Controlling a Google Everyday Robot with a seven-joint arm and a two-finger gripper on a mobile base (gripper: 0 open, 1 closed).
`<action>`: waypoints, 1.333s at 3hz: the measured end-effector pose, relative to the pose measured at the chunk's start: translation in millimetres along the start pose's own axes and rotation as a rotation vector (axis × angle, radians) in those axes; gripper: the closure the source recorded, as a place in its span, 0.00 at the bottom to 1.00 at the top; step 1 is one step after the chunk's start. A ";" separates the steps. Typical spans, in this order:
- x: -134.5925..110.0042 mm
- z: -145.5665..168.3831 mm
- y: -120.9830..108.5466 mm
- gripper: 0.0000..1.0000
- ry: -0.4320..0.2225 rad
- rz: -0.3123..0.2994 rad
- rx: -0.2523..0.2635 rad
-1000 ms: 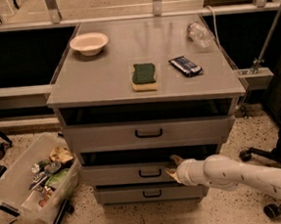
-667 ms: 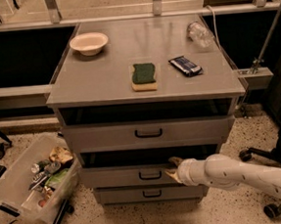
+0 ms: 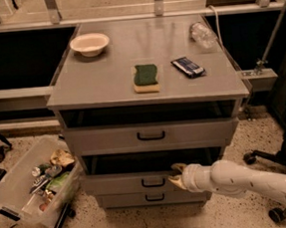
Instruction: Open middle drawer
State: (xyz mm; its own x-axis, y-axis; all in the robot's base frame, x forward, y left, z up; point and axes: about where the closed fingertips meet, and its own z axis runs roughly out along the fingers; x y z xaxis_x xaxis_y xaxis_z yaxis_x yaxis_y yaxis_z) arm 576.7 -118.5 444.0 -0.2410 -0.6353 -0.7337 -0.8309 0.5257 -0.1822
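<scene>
While your gripper (image 3: 177, 175) sits at the drawer front at 3 o'clock of the middle drawer (image 3: 120, 184) handle (image 3: 153, 182): pulling step; next, pull further outward.

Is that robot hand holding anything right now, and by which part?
Cannot tell. The gripper is at the middle drawer front, just right of its handle; whether it has a grip is not visible.

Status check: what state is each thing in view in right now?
middle drawer: dark gap above front, partly out
top drawer: similar dark gap above
bottom drawer: looks shut
gripper: at middle drawer front, right of handle
bowl: upright, empty
bottle: lying on side
sponge: flat, green side up
bin: holds trash
</scene>
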 end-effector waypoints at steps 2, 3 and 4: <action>4.3 -17.1 21.8 1.00 -0.009 0.035 0.019; 4.3 -17.1 21.8 1.00 -0.009 0.035 0.019; 13.8 -28.3 31.9 1.00 -0.003 0.036 0.021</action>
State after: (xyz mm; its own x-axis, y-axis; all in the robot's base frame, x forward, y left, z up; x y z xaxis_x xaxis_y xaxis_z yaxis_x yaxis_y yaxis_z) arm 532.7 -126.5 446.7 -0.2686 -0.6141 -0.7421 -0.8111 0.5598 -0.1697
